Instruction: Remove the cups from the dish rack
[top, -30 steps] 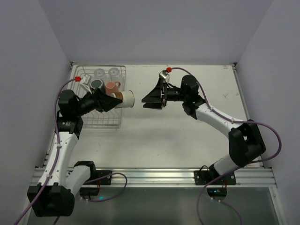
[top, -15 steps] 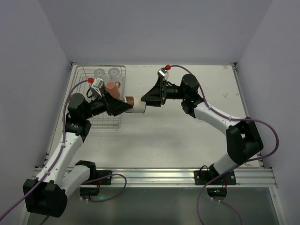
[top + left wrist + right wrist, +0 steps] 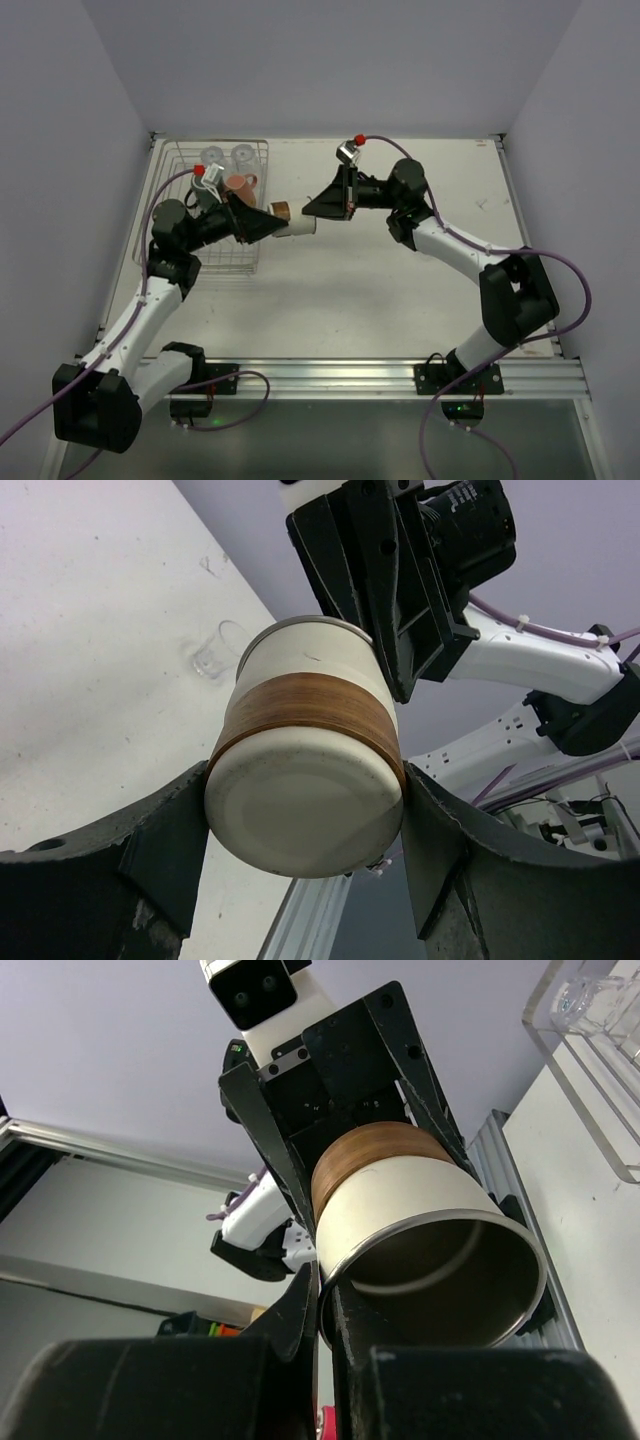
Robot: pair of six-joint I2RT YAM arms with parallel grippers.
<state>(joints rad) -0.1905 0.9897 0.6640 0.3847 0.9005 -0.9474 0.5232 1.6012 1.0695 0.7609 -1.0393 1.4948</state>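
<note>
- Where the table (image 3: 400, 290) runs back to its far-left corner, the dish rack (image 3: 228, 258) sits, with a salmon-pink mug (image 3: 238, 184) and two clear glasses (image 3: 213, 156) inside it
- Both arms reach inward and meet just right of the rack, above the table
- A cream cup with a brown band (image 3: 293, 222) hangs between them, clear of rack and table
- Cup's long axis: near level, lying along the line from one tool to the other; base faces the left arm, open mouth faces the right arm
- Left tool (image 3: 270, 226): jaws part-way apart, clamped on the cup's sides at the base end
- Right tool (image 3: 312, 211): closed, pinching the rim wall, one finger inside the mouth and one outside
- Judgement: a handover is under way; both tools are at the cup, so the next move turns on the left tool letting go and backing off along the axis
- Risk, as I read it: the right tool has only thin rim, so the cup may droop once it is freed
</note>
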